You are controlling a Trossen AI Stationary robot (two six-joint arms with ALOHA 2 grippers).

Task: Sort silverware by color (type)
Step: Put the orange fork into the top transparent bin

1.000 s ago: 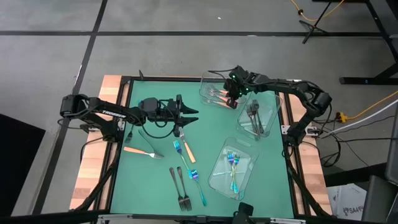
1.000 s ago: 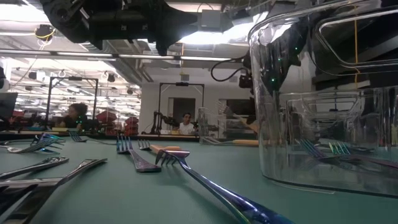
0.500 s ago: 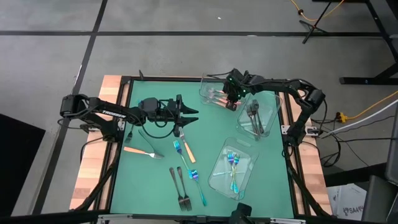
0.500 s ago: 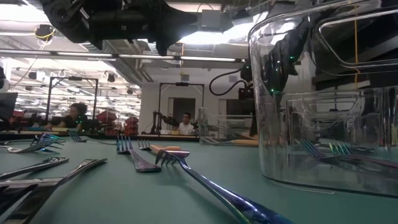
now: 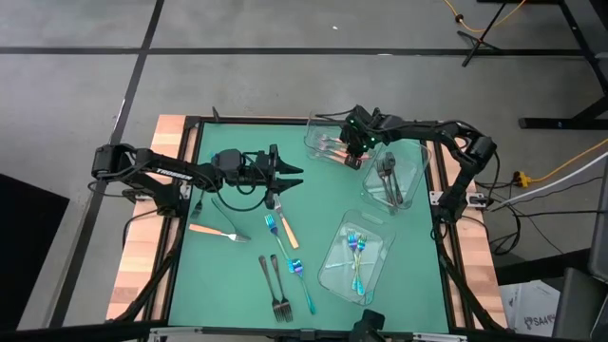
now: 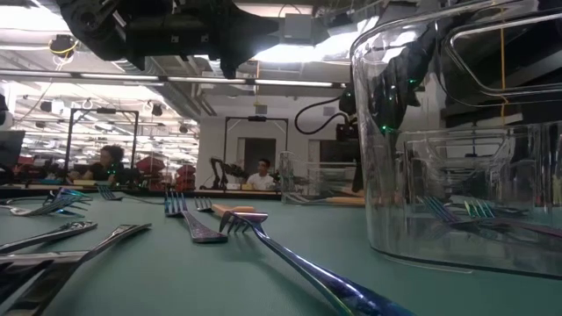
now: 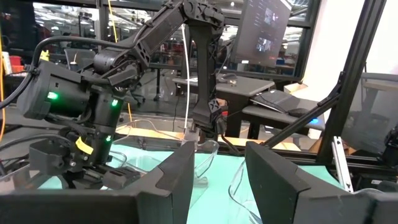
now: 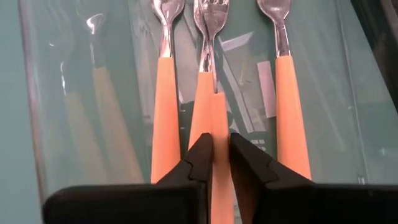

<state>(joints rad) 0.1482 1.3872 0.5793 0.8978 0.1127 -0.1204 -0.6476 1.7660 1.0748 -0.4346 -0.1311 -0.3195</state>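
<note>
Where forks lie, green mat (image 5: 237, 275).

In the right wrist view the orange-handled forks (image 8: 166, 124) lose their tines past the picture's edge. The right gripper (image 8: 216, 155) covers the lower handle of the orange-handled fork between its fingers, and whether they touch it is unclear.

Green table (image 5: 228, 275); 3 clear trays (image 5: 404, 180); loose forks (image 5: 275, 290).
</note>
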